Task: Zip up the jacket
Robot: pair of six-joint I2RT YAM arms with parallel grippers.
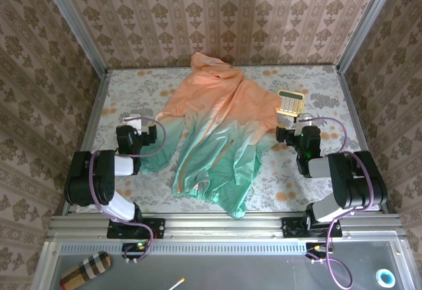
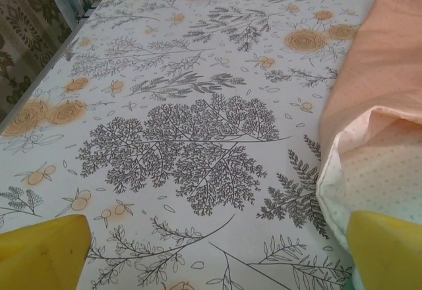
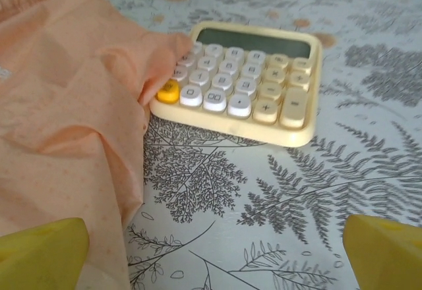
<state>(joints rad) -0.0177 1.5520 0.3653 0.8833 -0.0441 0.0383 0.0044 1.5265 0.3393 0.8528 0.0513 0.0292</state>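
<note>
Jacket: the jacket (image 1: 217, 128) is lying spread out and rumpled in the middle of the table (image 1: 132, 82), between the two arms. Its peach-orange hood is pointing toward the far wall and its mint-green hem is reaching toward the near edge.
Front: the green lower panels are lying loosely folded over one another. A thin orange line is running down the lower half, probably the zipper, though the top view is too coarse to tell whether it is joined.
Left gripper: the left gripper (image 2: 211, 263) is hovering low over the patterned cloth just beside the jacket's left edge. Its yellow fingers (image 2: 39, 254) are standing wide apart with nothing between them, and the finger on the jacket side is sitting by the pale folded edge of the fabric.
Right gripper: the right gripper (image 3: 211, 257) is hanging spread wide over bare cloth at the jacket's right side, holding nothing, with the orange fabric lying just beside the finger on the jacket side.
Calculator: a cream calculator (image 3: 244, 82) is lying flat on the table beyond the right gripper, and a fold of the orange fabric is draping over its near-left corner keys.
Near shelf: a striped object (image 1: 86, 270) is lying on the dark surface in front of the arm bases.
</note>
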